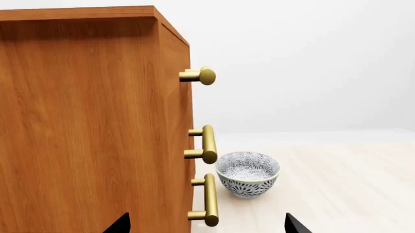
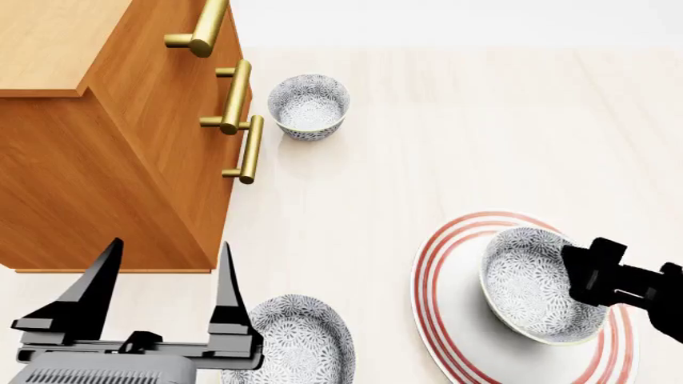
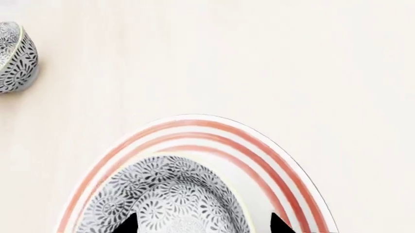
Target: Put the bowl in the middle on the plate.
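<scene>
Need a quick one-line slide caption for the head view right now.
Right gripper at the rim of a speckled bowl over the red-ringed plate; left gripper open beside the wooden cabinet.

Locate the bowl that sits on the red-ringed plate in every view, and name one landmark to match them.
Head view: bowl at lower right, on the plate, at the right gripper.
Right wrist view: bowl at bottom centre, on the plate.
Left wrist view: not in it.
Shared landmark: the plate's red rings.
</scene>
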Available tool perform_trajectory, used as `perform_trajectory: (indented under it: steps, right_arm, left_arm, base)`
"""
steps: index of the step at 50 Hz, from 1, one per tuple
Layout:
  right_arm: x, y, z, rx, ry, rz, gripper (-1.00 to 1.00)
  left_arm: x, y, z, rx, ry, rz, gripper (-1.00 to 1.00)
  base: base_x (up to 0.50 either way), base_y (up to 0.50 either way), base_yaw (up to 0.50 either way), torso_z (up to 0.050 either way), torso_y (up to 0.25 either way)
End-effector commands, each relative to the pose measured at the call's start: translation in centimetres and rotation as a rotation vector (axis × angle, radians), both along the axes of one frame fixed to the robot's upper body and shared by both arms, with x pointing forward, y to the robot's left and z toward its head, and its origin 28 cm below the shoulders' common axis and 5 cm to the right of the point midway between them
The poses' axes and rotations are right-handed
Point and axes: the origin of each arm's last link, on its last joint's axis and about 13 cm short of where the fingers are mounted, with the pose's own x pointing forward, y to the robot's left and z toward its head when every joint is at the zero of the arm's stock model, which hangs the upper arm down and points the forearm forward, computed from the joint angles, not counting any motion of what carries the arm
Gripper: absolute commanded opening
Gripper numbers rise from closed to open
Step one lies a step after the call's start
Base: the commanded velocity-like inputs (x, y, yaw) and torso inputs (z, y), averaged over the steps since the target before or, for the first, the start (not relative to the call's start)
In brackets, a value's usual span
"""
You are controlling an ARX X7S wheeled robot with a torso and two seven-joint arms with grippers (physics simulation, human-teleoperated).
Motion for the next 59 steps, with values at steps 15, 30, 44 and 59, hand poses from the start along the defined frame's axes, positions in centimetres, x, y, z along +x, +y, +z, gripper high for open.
perform_trajectory:
  steps: [15, 30, 44, 59]
  right_arm:
    - [0.3, 1.5, 1.8, -0.258, -0.678, -0.181, 1.00]
    - [-0.6, 2.6, 1.2, -0.321, -0.975, -0.290, 1.00]
    - [-1.8, 4.3, 0.4, -0.362, -1.174, -0.288, 1.00]
    - [-3.5, 5.1, 0.5, -0.274, -1.252, -0.266, 1.00]
  left_arm:
    - [-0.1, 0.1, 0.0, -0.005, -0.017, 0.000, 1.00]
    - [0.0, 0.3, 0.1, -0.018, -0.022, -0.001, 1.00]
    - [-0.1, 0.5, 0.3, -0.019, -0.036, 0.012, 1.00]
    - [-0.6, 0.5, 0.9, -0.027, -0.073, -0.001, 1.00]
  base:
    - [0.00, 0.00, 0.00, 0.000, 0.000]
    - [0.00, 0.00, 0.00, 0.000, 0.173]
    - [0.00, 0.00, 0.00, 0.000, 0.250]
    - [0.00, 0.00, 0.00, 0.000, 0.250]
